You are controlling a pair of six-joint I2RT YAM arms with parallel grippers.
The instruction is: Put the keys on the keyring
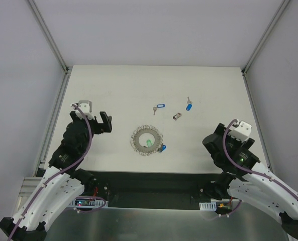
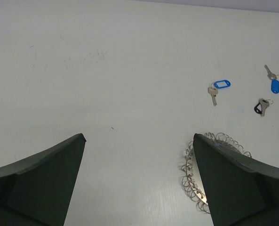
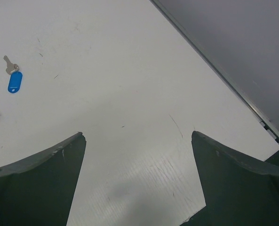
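The keyring (image 1: 147,140), a flat grey ring with a coiled rim and a green spot inside, lies mid-table. One blue-tagged key (image 1: 163,148) lies at its lower right rim. Two more blue-tagged keys (image 1: 161,106) (image 1: 189,106) and a dark-grey-tagged key (image 1: 177,116) lie loose beyond it. My left gripper (image 1: 106,122) is open and empty, left of the ring; in the left wrist view (image 2: 139,136) the ring (image 2: 193,179) is partly hidden behind its right finger. My right gripper (image 1: 212,135) is open and empty, to the right of the ring; its wrist view (image 3: 138,135) shows one blue-tagged key (image 3: 14,81).
Aluminium frame rails (image 1: 56,115) run along the table's left and right sides, with grey walls behind. A dark strip (image 1: 154,183) marks the near edge between the arm bases. The right rail and wall (image 3: 233,80) show in the right wrist view.
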